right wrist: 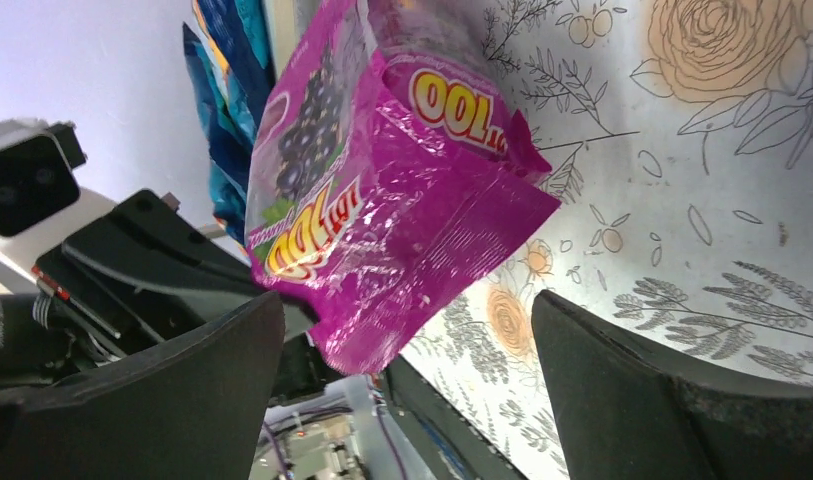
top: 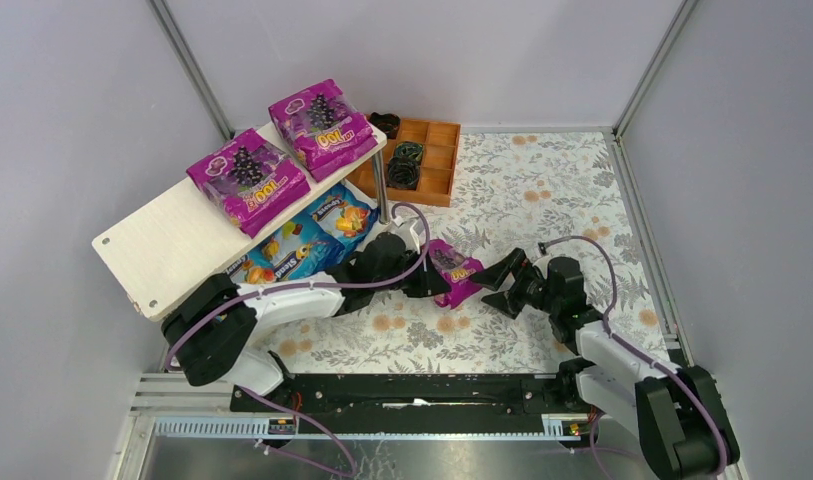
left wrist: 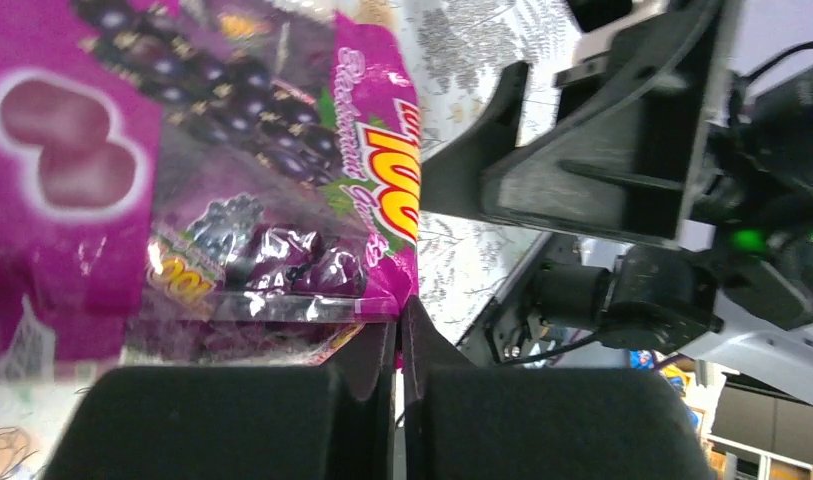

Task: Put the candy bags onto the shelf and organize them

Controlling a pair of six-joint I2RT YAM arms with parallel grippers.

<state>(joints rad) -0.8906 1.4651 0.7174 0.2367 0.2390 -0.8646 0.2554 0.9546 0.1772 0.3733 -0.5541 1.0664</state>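
Observation:
My left gripper (top: pixel 434 278) is shut on the edge of a magenta grape candy bag (top: pixel 453 270) and holds it above the floral cloth; the pinched seam shows in the left wrist view (left wrist: pixel 282 260). My right gripper (top: pixel 504 280) is open just right of that bag, which hangs between and beyond its fingers in the right wrist view (right wrist: pixel 382 190). Two magenta bags (top: pixel 248 178) (top: pixel 320 124) lie on the top board of the pale shelf (top: pixel 167 245). Blue fruit candy bags (top: pixel 307 240) lie on its lower tier.
An orange-brown compartment tray (top: pixel 430 160) with black coiled rings (top: pixel 406 165) stands behind the shelf's right end. A metal shelf post (top: pixel 382 190) stands close to the left arm. Grey walls enclose the table on three sides.

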